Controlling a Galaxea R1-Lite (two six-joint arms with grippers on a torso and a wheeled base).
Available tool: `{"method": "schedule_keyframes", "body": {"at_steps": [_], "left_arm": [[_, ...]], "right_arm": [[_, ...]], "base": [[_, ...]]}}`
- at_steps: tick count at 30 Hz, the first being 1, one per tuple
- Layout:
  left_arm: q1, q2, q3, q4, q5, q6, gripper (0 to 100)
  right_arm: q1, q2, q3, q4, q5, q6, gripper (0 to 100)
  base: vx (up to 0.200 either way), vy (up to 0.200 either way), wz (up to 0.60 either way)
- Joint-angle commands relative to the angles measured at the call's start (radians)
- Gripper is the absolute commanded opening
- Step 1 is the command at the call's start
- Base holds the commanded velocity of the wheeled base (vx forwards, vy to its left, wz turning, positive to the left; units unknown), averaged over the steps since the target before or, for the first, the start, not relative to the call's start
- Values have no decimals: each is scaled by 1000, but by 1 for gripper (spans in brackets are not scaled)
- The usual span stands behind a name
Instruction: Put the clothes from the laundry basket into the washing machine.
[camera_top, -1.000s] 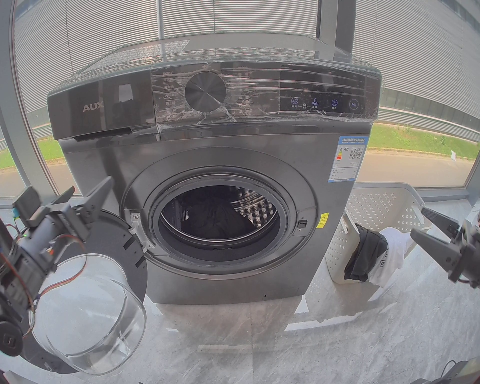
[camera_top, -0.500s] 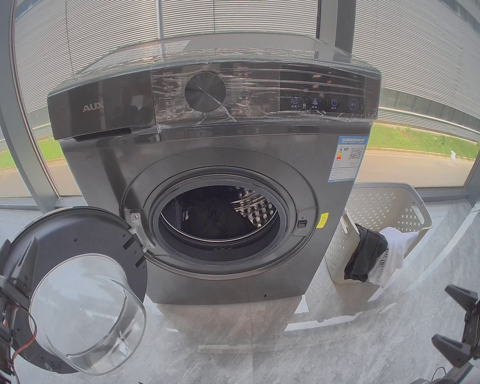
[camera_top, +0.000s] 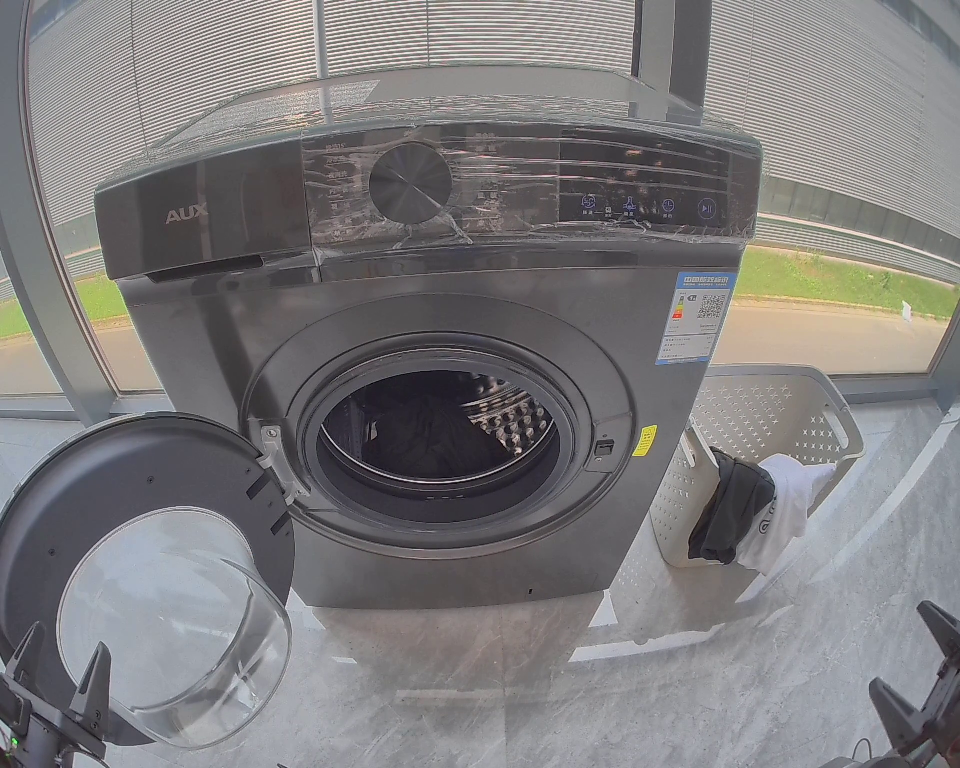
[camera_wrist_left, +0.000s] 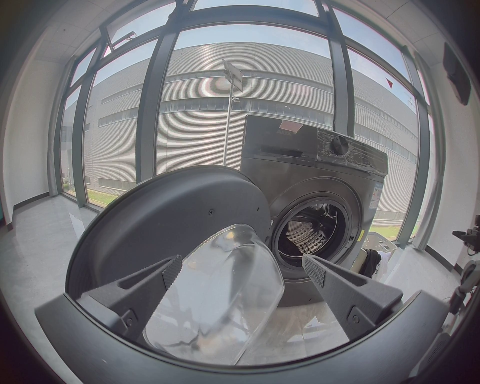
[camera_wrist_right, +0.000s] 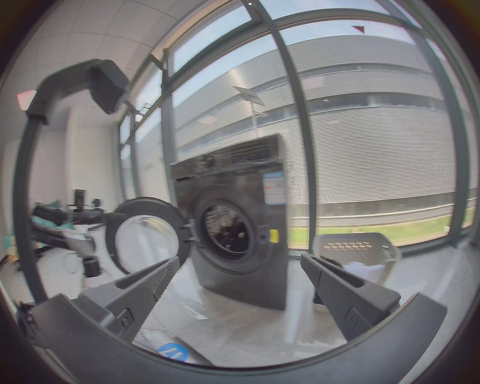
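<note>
Clearly, clothes (camera_top: 752, 508) hang well beyond right pincer (camera_top: 897, 645).

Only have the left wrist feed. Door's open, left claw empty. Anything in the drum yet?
Observer: Yes. The head view shows dark clothing lying inside the drum.
Operator: Basket cleared?
Observer: No. A black garment and a white garment hang over the front rim of the laundry basket, to the right of the machine.
Operator: Right claw state?
Observer: The right claw is open and holds nothing. It is well short of the basket.
</note>
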Motion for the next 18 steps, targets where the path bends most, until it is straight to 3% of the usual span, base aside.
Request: {"method": "schedule_keyframes", "body": {"at_steps": [1, 4, 5, 8, 9, 10, 11, 13, 18], "left_arm": [[0, -136, 10, 122, 17, 21, 100], [-6, -141, 8, 126, -1, 32, 100], [-29, -145, 10, 127, -26, 59, 100], [-67, -182, 12, 130, -74, 151, 100], [-67, -182, 12, 130, -74, 151, 100], [-66, -185, 10, 136, -90, 183, 100], [-66, -190, 5, 155, -92, 180, 100], [-64, -199, 1, 159, -92, 176, 100], [-58, -217, 7, 144, -90, 167, 100]], "right_arm": [[-7, -19, 2, 120, -353, -47, 100], [-7, -19, -7, 138, -435, -58, 100], [-9, -19, -8, 138, -464, -56, 100], [-24, -19, -11, 143, -490, -62, 100], [-24, -19, -11, 143, -490, -62, 100], [-67, -17, -11, 143, -479, -74, 100], [-141, -19, -11, 141, -459, -102, 100], [-204, -23, -10, 141, -429, -105, 100], [-214, -28, 15, 78, -350, -127, 100]], "base": [[0, 0, 0], [0, 0, 0], [0, 0, 0], [0, 0, 0], [0, 0, 0], [0, 0, 0], [0, 0, 0], [0, 0, 0], [0, 0, 0]]}}
